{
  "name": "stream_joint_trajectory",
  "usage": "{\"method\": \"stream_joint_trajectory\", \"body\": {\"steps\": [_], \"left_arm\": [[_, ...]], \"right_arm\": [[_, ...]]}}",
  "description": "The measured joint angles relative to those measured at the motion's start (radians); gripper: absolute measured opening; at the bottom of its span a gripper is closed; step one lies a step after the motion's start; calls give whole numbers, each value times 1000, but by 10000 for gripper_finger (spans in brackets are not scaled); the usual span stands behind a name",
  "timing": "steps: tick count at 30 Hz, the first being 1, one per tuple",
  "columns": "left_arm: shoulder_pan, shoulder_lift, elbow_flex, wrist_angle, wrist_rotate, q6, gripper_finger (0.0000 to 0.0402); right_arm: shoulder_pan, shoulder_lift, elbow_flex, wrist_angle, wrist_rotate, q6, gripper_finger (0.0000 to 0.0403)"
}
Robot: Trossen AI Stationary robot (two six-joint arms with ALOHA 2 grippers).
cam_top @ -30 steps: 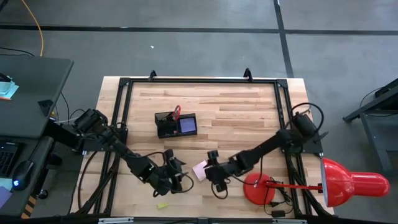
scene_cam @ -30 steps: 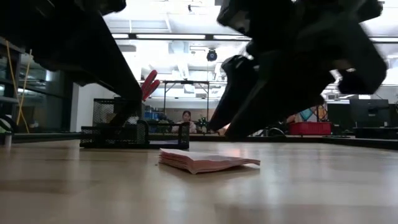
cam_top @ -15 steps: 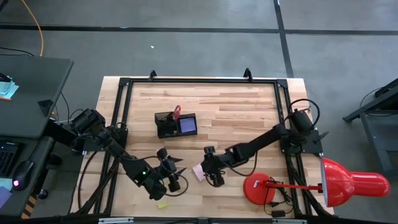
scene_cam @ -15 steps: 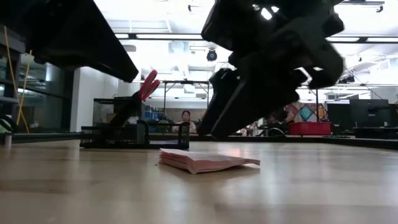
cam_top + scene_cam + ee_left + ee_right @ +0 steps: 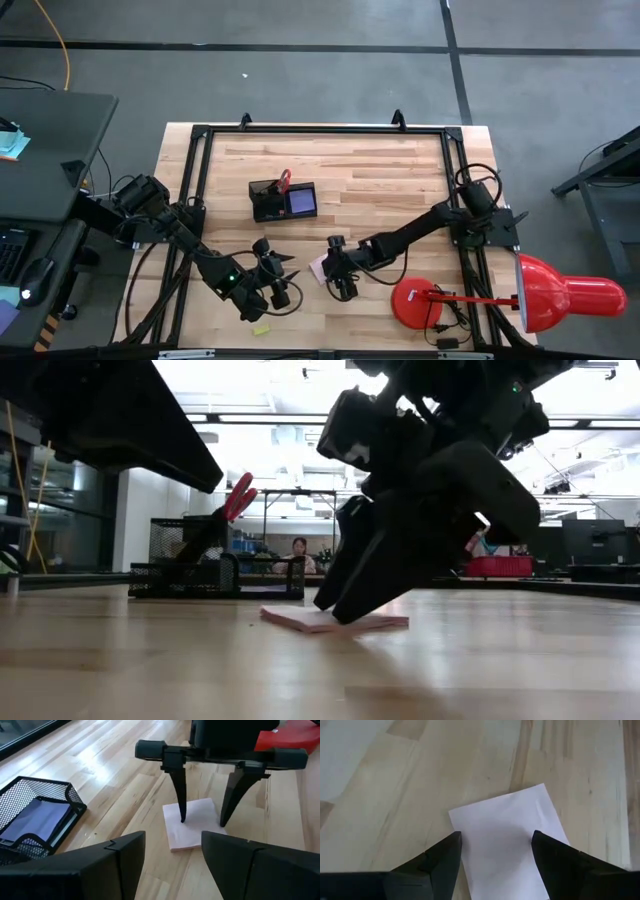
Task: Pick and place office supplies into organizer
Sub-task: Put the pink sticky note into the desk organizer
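- Bench (image 5: 380,180): pale wooden slab with a black frame round its edge, filling the centre of the high view.
- Organizer (image 5: 284,201): small black wire-mesh desk organizer, upper left of centre on the bench. A blue-purple square note pad (image 5: 301,201) lies in its right compartment; red-handled scissors (image 5: 284,181) stand upright in its left part, handles up.
- Pink square note pad (image 5: 320,270): flat on the bench, low centre of the high view, well apart from the organizer. In the low view it lies under the right arm's fingertips.
- Right gripper (image 5: 338,277): low centre of the high view, directly over the pink note pad. Fingers (image 5: 179,790) spread apart and pointing down; in the left wrist view the tips reach the pad's top face, one at each side. Nothing is clamped.
- Left gripper (image 5: 281,288): lower left of centre in the high view, near the pink pad and facing it. Fingers partly apart, empty.
- Small yellow eraser-like piece (image 5: 261,329): on the bench near the bottom edge of the high view, just below the left gripper.
- Red desk lamp (image 5: 560,292): round base on the bench's lower right corner, shade hanging out past the bench edge.
- A person (image 5: 297,552): far back in the room, low view, centre left.
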Motion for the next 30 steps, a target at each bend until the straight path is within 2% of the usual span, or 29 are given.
{"method": "stream_joint_trajectory", "body": {"steps": [5, 10, 22, 25, 30], "left_arm": [[0, 0, 0, 2, 1, 0, 182], [0, 1, 0, 6, 2, 0, 182], [0, 1, 0, 8, 20, 1, 182], [0, 1, 0, 7, 25, 2, 182], [0, 1, 0, 7, 29, 3, 182]], "right_arm": [[-10, 56, 5, 17, -23, 29, 221], [-21, 110, 12, 92, -74, 52, 184], [-18, 111, 6, 121, -107, 57, 91], [-8, 97, 3, 127, -104, 29, 92], [14, 30, -6, 60, -60, -1, 128]]}}
